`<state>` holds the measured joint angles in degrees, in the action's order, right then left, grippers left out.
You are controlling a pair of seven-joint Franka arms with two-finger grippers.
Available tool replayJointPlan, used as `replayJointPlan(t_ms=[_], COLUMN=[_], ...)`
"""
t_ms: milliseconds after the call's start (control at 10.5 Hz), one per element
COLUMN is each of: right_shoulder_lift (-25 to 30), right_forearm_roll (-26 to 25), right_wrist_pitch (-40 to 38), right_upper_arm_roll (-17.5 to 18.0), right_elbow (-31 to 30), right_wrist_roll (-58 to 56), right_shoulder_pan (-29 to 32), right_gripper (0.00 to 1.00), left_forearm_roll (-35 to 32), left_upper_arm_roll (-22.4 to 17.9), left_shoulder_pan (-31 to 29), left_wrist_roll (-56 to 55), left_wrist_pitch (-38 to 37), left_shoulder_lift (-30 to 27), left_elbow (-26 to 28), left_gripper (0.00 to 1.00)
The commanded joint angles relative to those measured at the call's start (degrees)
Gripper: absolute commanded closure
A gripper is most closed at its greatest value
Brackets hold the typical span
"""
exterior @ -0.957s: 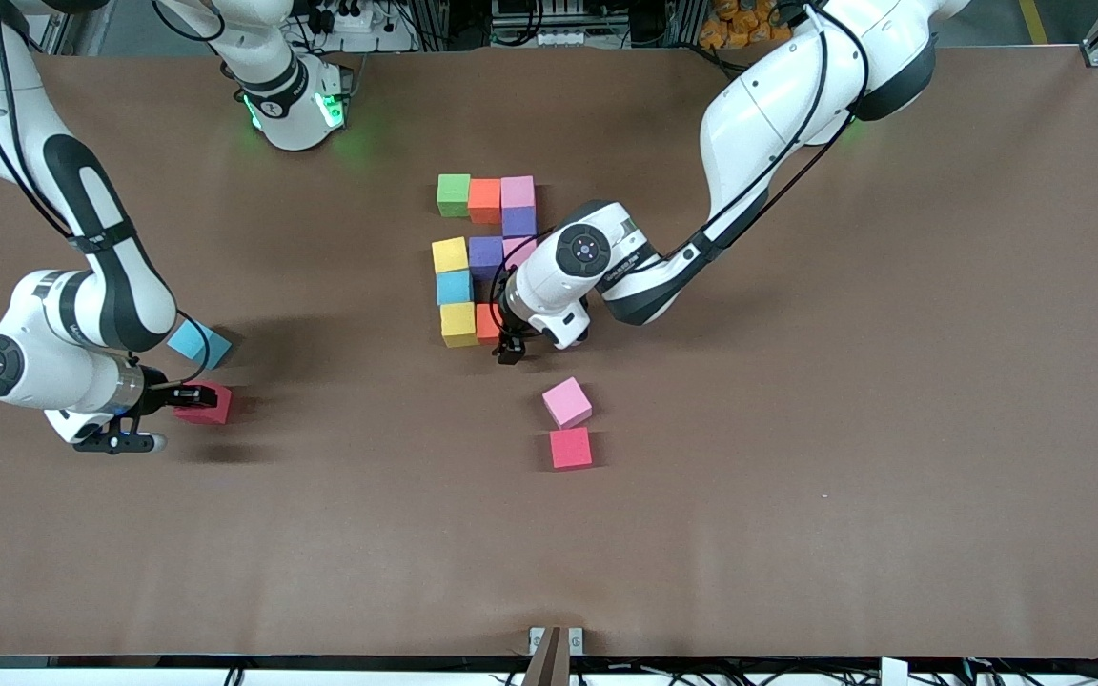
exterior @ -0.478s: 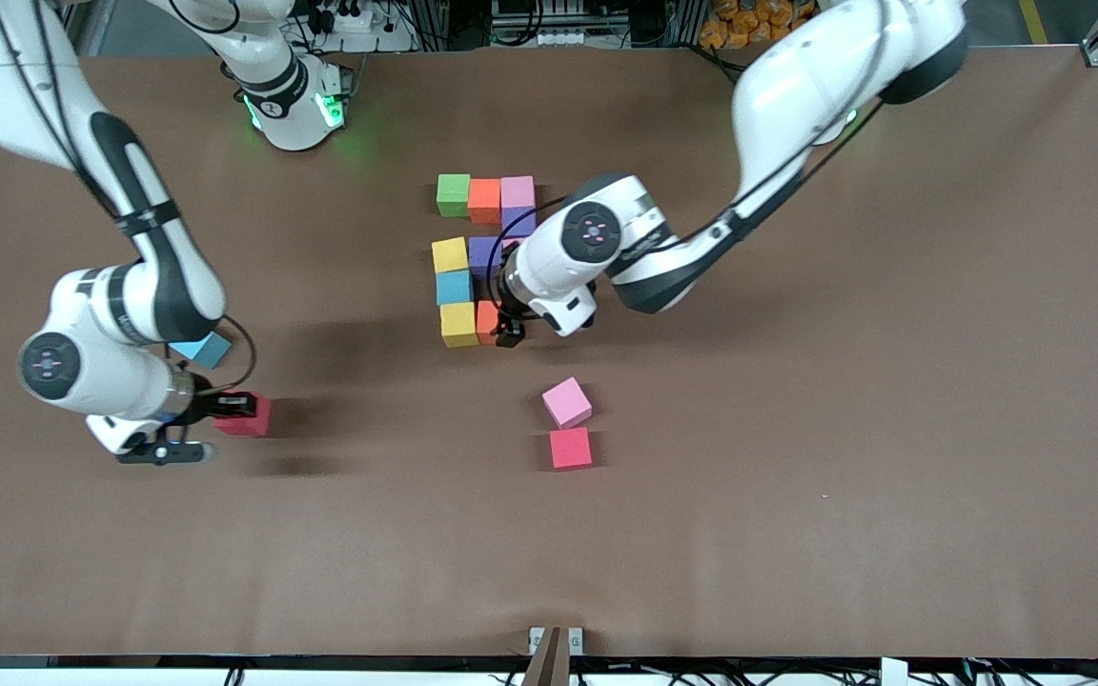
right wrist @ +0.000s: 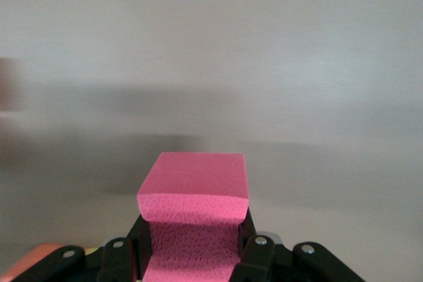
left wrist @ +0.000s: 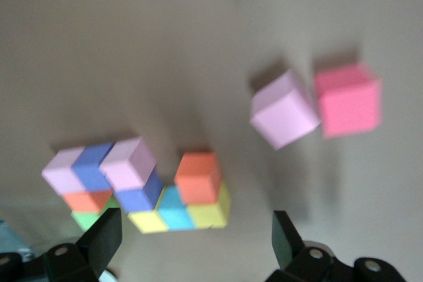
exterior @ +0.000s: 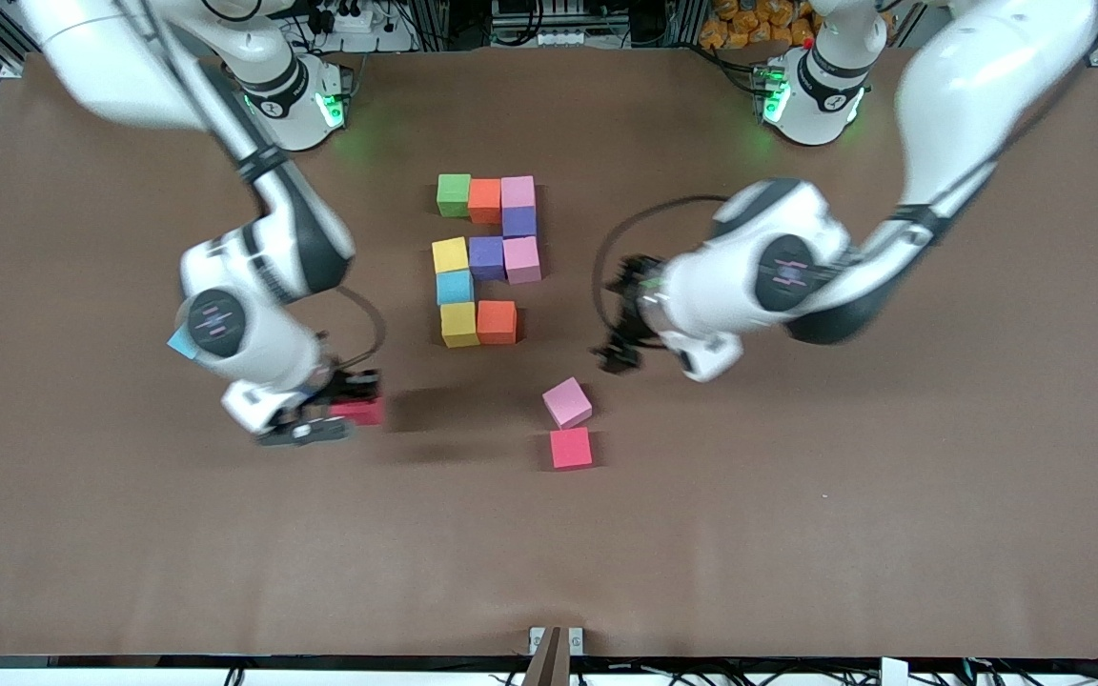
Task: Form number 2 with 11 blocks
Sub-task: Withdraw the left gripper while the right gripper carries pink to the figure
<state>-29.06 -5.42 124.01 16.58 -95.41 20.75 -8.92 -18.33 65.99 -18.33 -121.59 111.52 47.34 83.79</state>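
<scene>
The right tool (exterior: pixel 358 395) is pinching a red block (right wrist: pixel 195 193) and has carried it up off the desk (exterior: pixel 892 476), away from the light blue block (exterior: pixel 177 343) it was picked up beside and toward the half-built number 2 (exterior: pixel 487 259), so this block looks meant for the last gap: the bottom row has only a yellow block (exterior: pixel 458 324) and an orange block (exterior: pixel 497 322), with the third place beside the orange one bare. The left tool (exterior: pixel 627 319), its fingers spread wide and holding nothing, has pulled back from that orange block, which it was touching a moment ago, and now hangs over bare desk beside the digit, leaving the way clear. Just below it lie a spare pink block (exterior: pixel 567 402) and a second red block (exterior: pixel 570 448), touching corner to edge, outside the digit. Ten blocks stand placed; one more would finish it
</scene>
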Motion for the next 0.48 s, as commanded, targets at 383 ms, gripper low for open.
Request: replayJointPlan(t_ms=[383], right_shoulder_lift=[-5.38], right_forearm_roll=[-0.03], right_wrist_pitch=[-1.58], right_upper_arm_roll=[-3.46], right_elbow=[5.58], right_wrist_roll=[19.83], right_shoulder_pan=[-25.84], right_gripper=[1.0], left_forearm_roll=[-23.02], left_upper_arm_roll=[3.0], left_shoulder_pan=[-7.6], left_wrist_roll=[28.97], left_wrist_pitch=[-12.27], left_shoulder_lift=[-0.67], left_elbow=[0.76], left_gripper=[0.0])
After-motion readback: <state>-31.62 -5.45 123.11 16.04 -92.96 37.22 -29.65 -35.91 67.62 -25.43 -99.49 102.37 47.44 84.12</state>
